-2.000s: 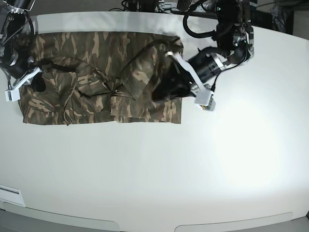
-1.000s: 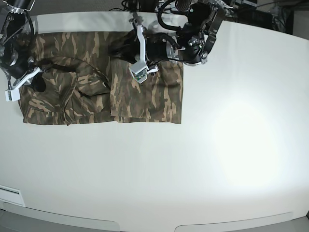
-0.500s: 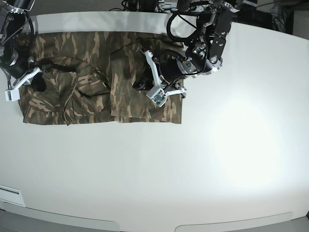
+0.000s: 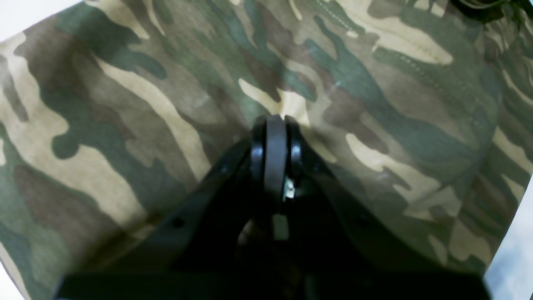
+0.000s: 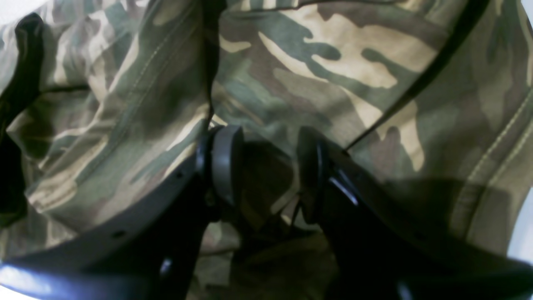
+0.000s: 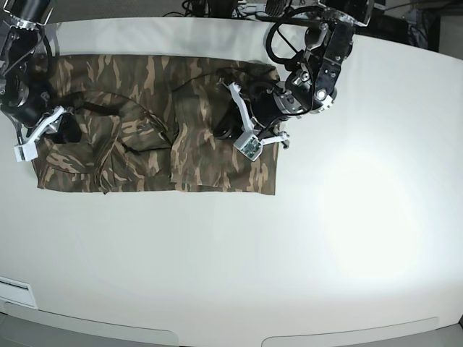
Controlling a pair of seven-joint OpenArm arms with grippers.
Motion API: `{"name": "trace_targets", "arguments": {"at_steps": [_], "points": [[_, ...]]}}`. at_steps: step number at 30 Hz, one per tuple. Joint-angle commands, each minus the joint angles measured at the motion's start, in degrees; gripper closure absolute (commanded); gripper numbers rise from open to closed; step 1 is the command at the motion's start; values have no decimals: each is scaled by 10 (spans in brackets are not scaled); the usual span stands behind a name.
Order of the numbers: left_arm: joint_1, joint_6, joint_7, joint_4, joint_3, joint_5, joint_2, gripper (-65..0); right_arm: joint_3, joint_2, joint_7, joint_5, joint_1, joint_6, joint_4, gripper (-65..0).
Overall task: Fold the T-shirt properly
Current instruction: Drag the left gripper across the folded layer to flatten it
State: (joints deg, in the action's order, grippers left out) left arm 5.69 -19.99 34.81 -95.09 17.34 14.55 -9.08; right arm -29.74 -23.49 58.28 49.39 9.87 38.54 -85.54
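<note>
The T-shirt [image 6: 145, 94] lies spread along the far left of the white table [image 6: 304, 246], with loose folds and wrinkles through its middle. My left gripper [image 6: 226, 130] hangs low over the shirt's right part. In the left wrist view it [image 4: 275, 125] is shut, tips pressed together above the T-shirt [image 4: 374, 96], with no cloth visibly between them. My right gripper [image 6: 64, 129] is over the shirt's left end. In the right wrist view it [image 5: 266, 160] stands open, with the bunched T-shirt [image 5: 325, 71] lying just under and between the fingers [image 5: 225, 158].
The shirt's far edge lies close to the table's back edge [image 6: 145, 25]. Cables and equipment [image 6: 239, 7] sit behind the table. A white label [image 6: 14, 293] is at the near left corner.
The right gripper has opened and shifted slightly right. The left arm came down and shifted a little sideways. The shirt moved slightly nearer.
</note>
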Motion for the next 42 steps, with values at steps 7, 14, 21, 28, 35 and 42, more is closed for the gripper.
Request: {"name": "trace_targets", "arguments": {"at_steps": [7,14,21,28,35,42], "points": [[5,21,61,8,-2,-44,-37,0,-7,-53,24,-23,-54,-29,-22,-301],[5,21,59,8,-3,-29,-67,0,-50,-73,14,-135,-61,-92,-21,-395],[5,21,59,8,-3,-29,-73,0,-57,-73,14,-127,-28,-113,30,-395],[4,20,59,8,-3,-5,-73,0,-57,-65,85,15,-28,-26,140,-395],[2,20,59,8,-3,-5,-73,0,-47,-17,178,162,-28,15,152,-394],[2,20,59,8,-3,-5,-73,0,1,6,191,198,-29,15,151,-390]]}}
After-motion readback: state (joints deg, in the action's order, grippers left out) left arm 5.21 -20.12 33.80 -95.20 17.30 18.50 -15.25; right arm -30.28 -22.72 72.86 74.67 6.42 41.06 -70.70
